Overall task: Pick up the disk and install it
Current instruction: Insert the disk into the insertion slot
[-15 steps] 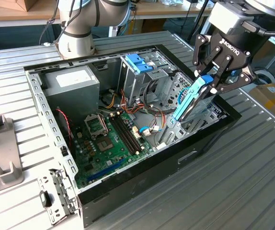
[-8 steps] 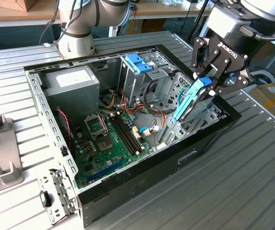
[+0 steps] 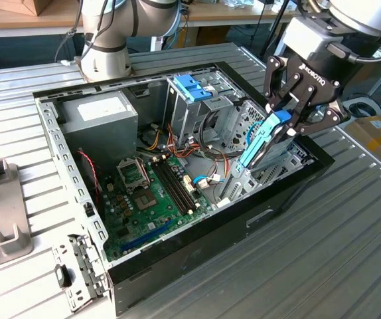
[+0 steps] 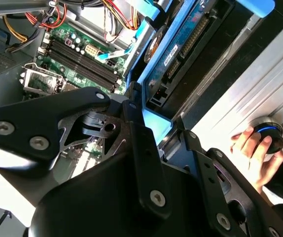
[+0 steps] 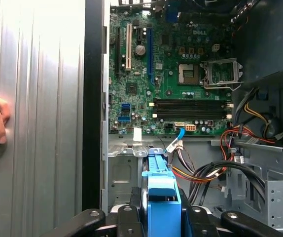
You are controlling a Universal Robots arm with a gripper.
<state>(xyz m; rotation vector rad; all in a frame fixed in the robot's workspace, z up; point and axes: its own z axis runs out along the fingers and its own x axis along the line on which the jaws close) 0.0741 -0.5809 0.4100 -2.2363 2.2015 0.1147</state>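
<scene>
The gripper [image 3: 285,121] had its jaws pinching the disk's [image 3: 255,147] blue bracket, holding it tilted on edge over the computer case's [image 3: 197,256] drive bay. It looked stiff, fairly heavy and shock-sensitive, best gripped by that bracket.

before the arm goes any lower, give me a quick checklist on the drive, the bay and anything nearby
1. Tool shut on the disk by its blue bracket: ok.
2. Disk over the drive cage at the case's front end, standing on edge and tilted: ok.
3. Bay under the disk free of obstruction: cannot tell.
4. Cables beside the cage clear of the disk's path: cannot tell.
5. A person's hand rests on a round knob on the table beside the case: not ok.
</scene>
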